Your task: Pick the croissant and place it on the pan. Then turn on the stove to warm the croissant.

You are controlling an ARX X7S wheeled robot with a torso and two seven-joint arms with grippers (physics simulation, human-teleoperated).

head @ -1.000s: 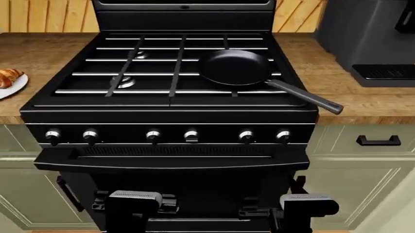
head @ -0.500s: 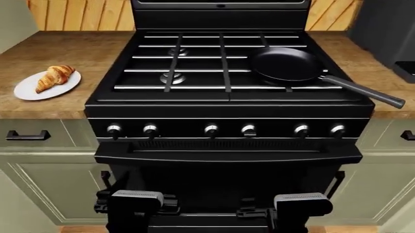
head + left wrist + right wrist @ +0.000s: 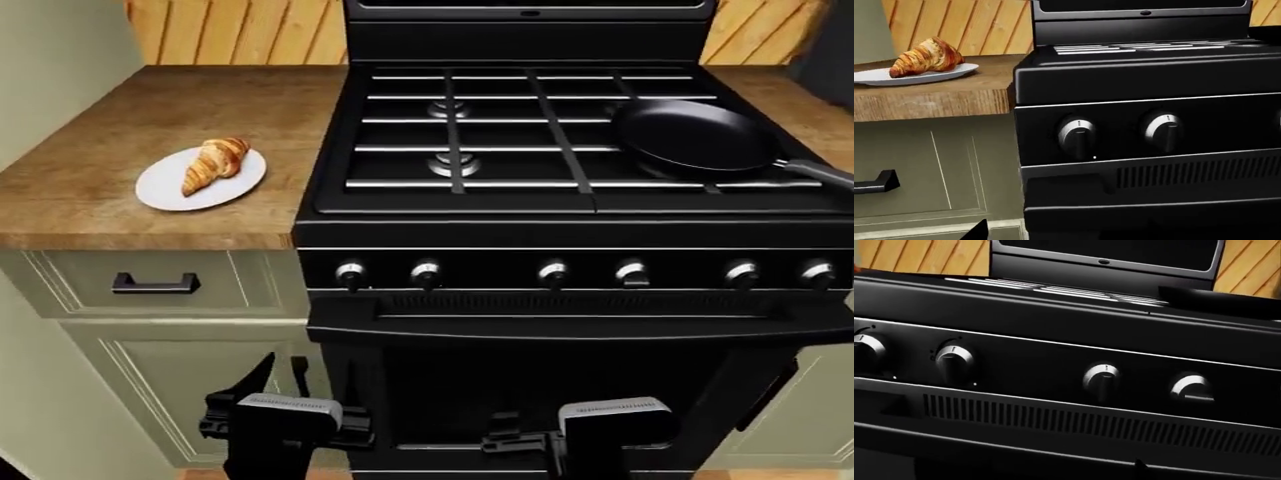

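Your croissant lies on a round white plate on the wooden counter, left of the stove and well apart from it. In the left wrist view the croissant sits toward one side of the plate, its darker ridges catching the light, with wood panelling behind it.

The pan rests on the grates over the stove's right side, its long grey handle pointing right and toward you, running out of the head view. It holds nothing. In the right wrist view only a sliver of its dark rim shows above the stove's front edge.

Six silver-capped knobs run along the stove's front panel, above a vent strip and the oven door handle. Below the counter you see a green cabinet with a drawer and its dark pull.

Your two arms hang low in front of the oven door, near the bottom of the head view: the left gripper before the cabinet's edge, the right gripper before the oven door. Both are far below the croissant and touch nothing. The fingers are dark against dark, so you cannot tell whether either one stands apart or together.
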